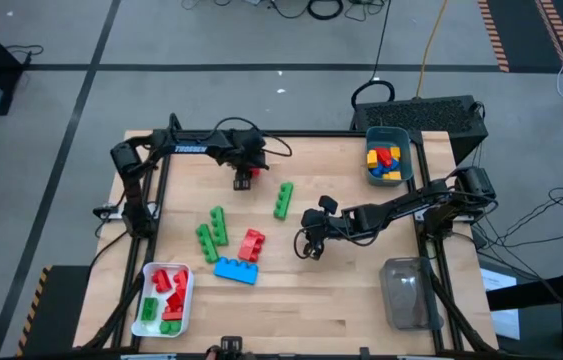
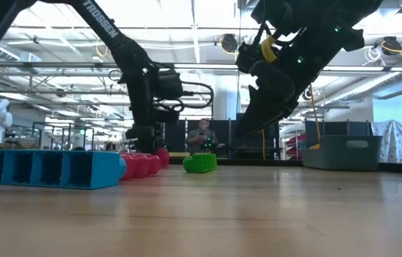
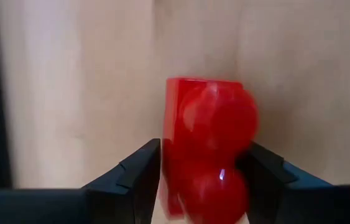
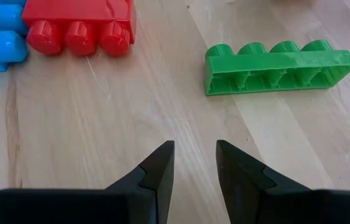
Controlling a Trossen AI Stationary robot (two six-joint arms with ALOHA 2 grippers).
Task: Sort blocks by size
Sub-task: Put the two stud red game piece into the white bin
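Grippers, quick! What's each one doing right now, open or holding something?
Left gripper: shut on a small red block, near the table's far edge.
Right gripper: open, holding nothing, over bare table near the long green block.

Left arm: reaches along the table's far edge, left gripper (image 1: pixel 245 177) clamped on a small red block (image 3: pixel 209 146). Right arm: stretched toward table centre, right gripper (image 4: pixel 194 163) pointing down, fingers slightly apart, empty.

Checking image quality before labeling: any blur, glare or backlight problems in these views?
Left wrist view: red block between the left gripper fingers is soft, too close to focus. Low view: bright ceiling lights leave both arms as silhouettes; blue block blurry up close. Right wrist view: sharp; green block crisp. High view: even light.
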